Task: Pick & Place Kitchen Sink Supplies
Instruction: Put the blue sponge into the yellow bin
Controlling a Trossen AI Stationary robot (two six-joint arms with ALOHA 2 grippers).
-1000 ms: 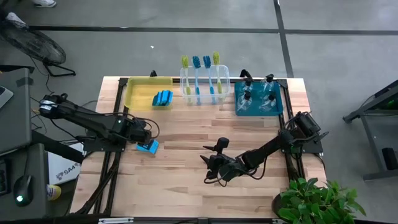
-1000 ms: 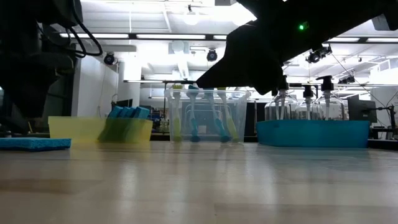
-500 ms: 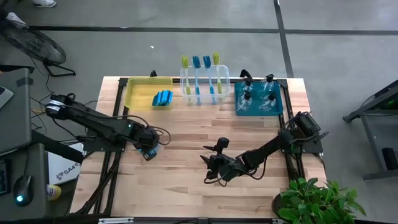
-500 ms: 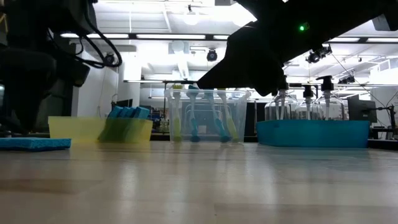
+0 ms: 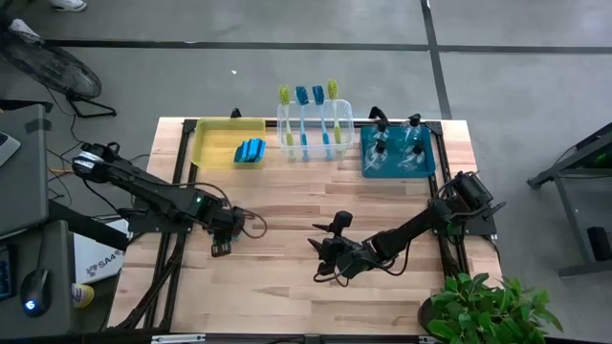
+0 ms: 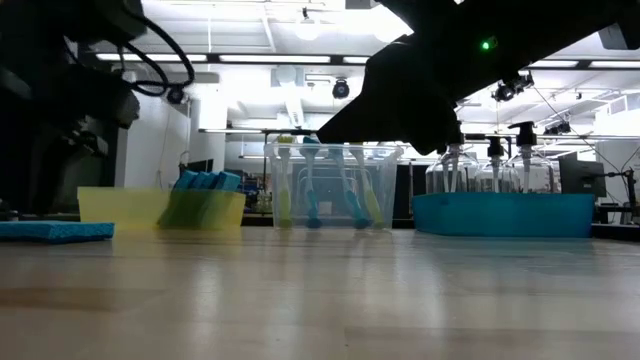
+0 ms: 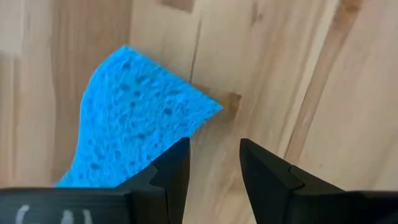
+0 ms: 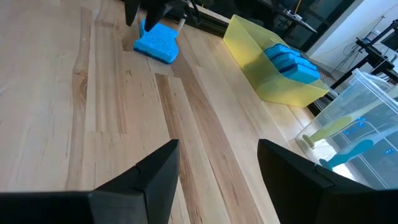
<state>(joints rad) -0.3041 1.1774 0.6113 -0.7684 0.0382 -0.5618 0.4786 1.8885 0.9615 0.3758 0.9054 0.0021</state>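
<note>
Pale wooden planks of the table (image 5: pixel 287 205) are seen under both arms, and at left of centre in the high view the left gripper (image 5: pixel 229 229) is lowered directly over a small bright-blue rectangular sponge (image 7: pixel 127 121) lying flat on the wood. In the left wrist view the sponge is seen beside one finger rather than between the two, its long axis running diagonally and one corner reaching just past the narrow, empty gap. The right gripper (image 5: pixel 325 256) is held lower centre, parted and holding nothing.
</note>
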